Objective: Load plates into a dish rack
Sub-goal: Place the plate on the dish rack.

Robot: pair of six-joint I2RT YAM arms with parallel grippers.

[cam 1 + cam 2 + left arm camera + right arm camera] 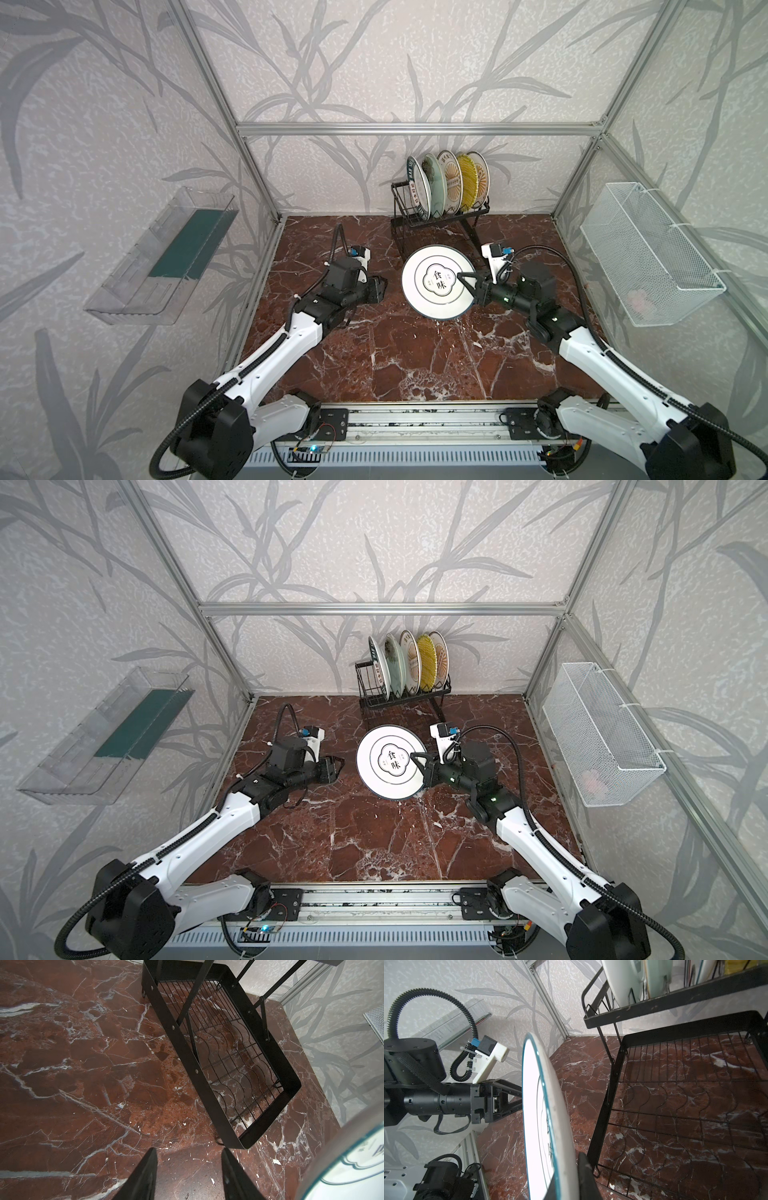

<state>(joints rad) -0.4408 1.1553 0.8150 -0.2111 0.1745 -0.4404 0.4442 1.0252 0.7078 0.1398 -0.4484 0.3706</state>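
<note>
On the left of the table (374, 357), the left gripper (383, 286) hovers empty, jaws apart. Right of it, the right gripper (463, 279) clamps the emblem plate (432, 291) by its rim, before the rack (446, 218), where five plates (451, 183) stand upright.

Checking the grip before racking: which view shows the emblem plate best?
A top view: the whole emblem plate faces the camera, right gripper pinching its rim. The right wrist view shows the plate edge-on; the left wrist view, only a blurred sliver.
</note>
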